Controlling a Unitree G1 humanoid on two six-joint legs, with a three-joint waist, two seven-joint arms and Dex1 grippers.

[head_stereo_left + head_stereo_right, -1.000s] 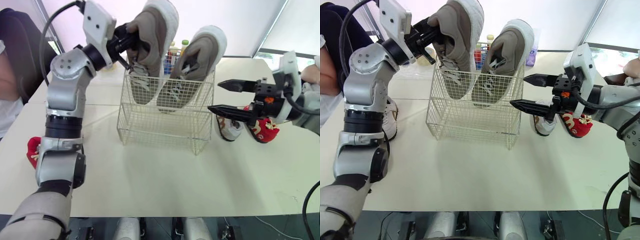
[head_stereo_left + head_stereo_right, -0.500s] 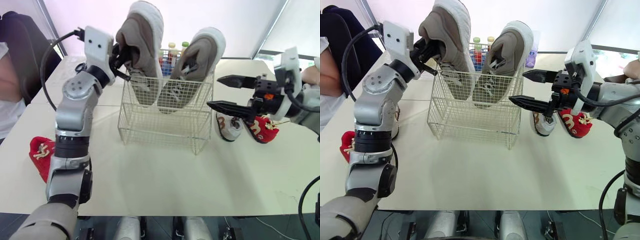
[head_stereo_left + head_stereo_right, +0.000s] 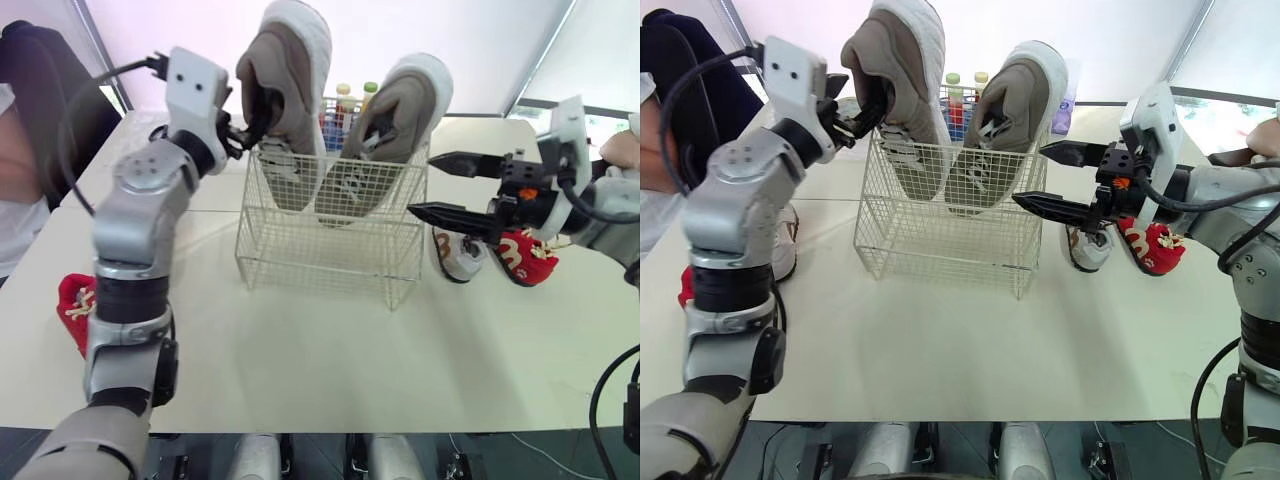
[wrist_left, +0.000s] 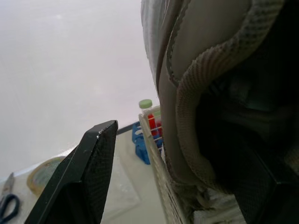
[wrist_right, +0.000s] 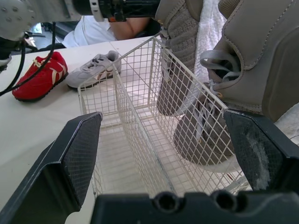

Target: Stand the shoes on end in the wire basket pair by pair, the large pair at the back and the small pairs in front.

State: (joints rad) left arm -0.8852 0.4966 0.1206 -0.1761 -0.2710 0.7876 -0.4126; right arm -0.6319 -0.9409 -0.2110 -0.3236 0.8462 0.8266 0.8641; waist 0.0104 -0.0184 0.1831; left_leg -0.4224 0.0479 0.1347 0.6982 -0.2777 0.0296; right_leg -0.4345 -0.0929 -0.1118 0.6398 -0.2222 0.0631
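Two large taupe shoes with white soles stand toe-down at the back of the wire basket point(image 3: 330, 255): the left shoe point(image 3: 290, 70) and the right shoe point(image 3: 405, 105). My left gripper point(image 3: 855, 100) is open at the left shoe's heel. One finger point(image 4: 88, 172) stands clear outside the collar and the other reaches inside the shoe. My right gripper point(image 3: 421, 184) hangs open beside the basket's right wall, holding nothing. A small grey shoe point(image 3: 458, 255) and a small red shoe point(image 3: 527, 258) lie on the table right of the basket. Another red shoe point(image 3: 75, 305) and grey shoe point(image 3: 785, 245) lie to the left.
Bottles point(image 3: 345, 98) and a blue crate point(image 4: 140, 140) stand just behind the basket. A person point(image 3: 20, 160) sits at the table's far left. Scissors point(image 4: 9, 205) and a tape roll point(image 4: 39, 172) lie further back. The front half of the basket holds no shoes.
My left gripper has opened and let go of the left large shoe's heel; the shoe stays standing in the basket. The right gripper has barely moved.
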